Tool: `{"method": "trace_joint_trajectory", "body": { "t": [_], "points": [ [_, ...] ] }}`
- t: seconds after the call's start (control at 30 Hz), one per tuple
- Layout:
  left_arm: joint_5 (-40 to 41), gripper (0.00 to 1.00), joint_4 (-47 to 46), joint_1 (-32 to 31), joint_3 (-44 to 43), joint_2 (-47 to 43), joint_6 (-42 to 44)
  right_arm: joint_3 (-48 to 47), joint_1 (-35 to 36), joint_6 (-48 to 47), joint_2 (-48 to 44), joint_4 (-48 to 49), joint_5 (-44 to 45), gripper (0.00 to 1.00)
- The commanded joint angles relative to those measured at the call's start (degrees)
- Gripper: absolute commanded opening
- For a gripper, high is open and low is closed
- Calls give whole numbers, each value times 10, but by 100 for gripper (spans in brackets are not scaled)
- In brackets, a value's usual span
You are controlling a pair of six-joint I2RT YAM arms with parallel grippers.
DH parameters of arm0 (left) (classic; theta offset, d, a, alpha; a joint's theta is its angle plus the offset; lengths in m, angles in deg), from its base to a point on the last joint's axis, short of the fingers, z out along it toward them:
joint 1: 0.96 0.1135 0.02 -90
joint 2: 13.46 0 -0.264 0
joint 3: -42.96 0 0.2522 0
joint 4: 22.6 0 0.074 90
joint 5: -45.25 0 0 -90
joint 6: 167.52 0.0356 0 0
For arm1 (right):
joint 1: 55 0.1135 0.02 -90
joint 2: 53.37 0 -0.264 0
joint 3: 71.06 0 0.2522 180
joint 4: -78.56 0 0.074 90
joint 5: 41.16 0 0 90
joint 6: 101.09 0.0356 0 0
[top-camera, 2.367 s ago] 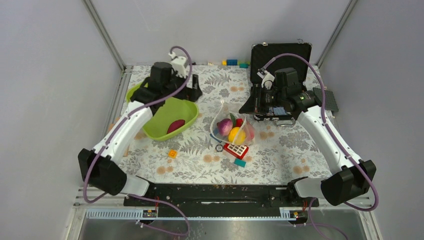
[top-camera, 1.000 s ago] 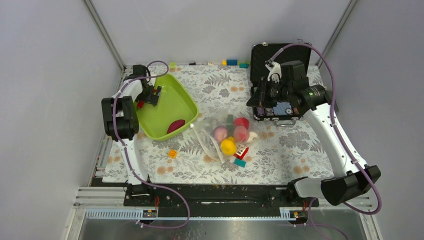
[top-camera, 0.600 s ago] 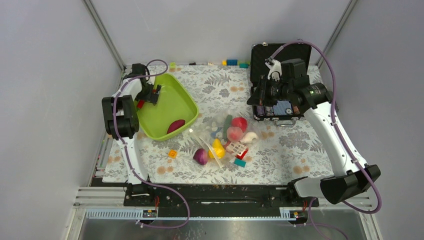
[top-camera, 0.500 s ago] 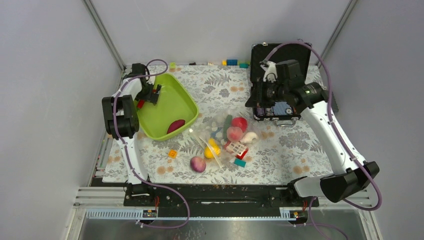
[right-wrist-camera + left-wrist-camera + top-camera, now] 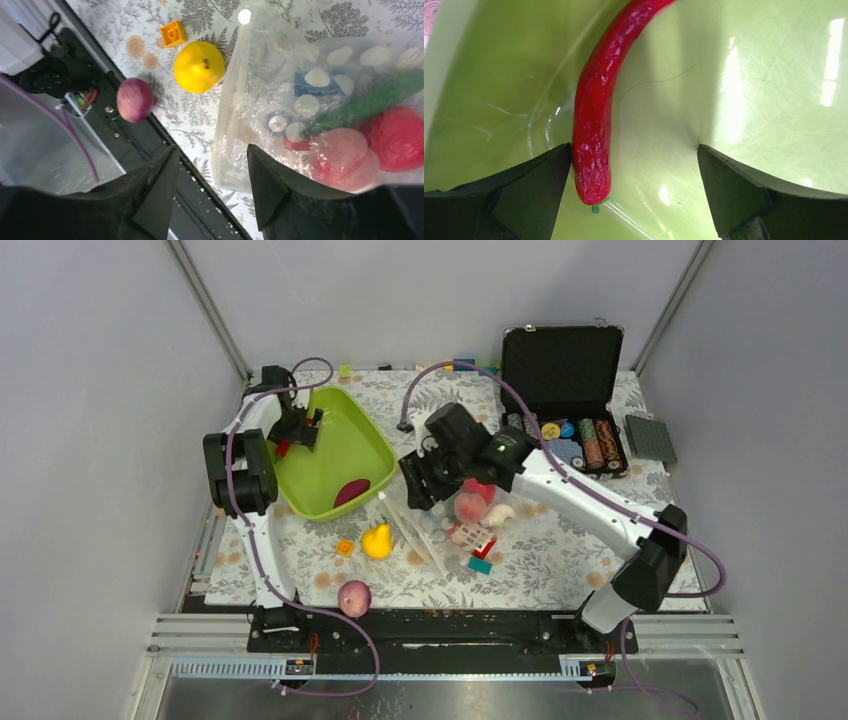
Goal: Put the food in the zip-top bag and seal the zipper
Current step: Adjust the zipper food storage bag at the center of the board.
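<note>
The zip-top bag [image 5: 452,523] lies mid-table, its zipper [image 5: 238,90] edge facing left. Inside it are a pink peach [image 5: 343,157], a red piece [image 5: 396,137] and a green stem [image 5: 371,102]. A yellow pear [image 5: 377,540] lies outside the bag on the cloth. A purple onion [image 5: 354,597] rests at the table's front edge. My right gripper [image 5: 212,170] hovers open over the bag's left corner, holding nothing. My left gripper [image 5: 634,170] stands open inside the green tub [image 5: 340,455], with the red chili [image 5: 594,125] against its left finger. A dark red piece [image 5: 350,490] lies in the tub.
An open black case [image 5: 565,370] with poker chips stands at the back right, a grey plate [image 5: 650,437] beside it. An orange block [image 5: 345,547], a teal block [image 5: 480,565] and a red-white piece [image 5: 472,537] lie near the bag. More blocks line the back edge.
The right arm swung from the black case down over the bag and its jaws opened. The pear and onion came out of the bag and rolled toward the front. The left arm moved down into the tub.
</note>
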Motion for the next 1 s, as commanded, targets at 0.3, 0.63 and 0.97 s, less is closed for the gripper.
{"method": "trace_joint_trajectory", "body": {
  "t": [0.3,0.63,0.97],
  "points": [
    [-177,99,-46,2,36,-199,-150,12,70,-36,79,63,189,67],
    [-90,99,-83,-43,225,-414,-452,81,98,-20,109,77,311,63],
    [9,99,-27,-197,400,-652,-595,152,114,-51,50,89,351,59]
  ]
}}
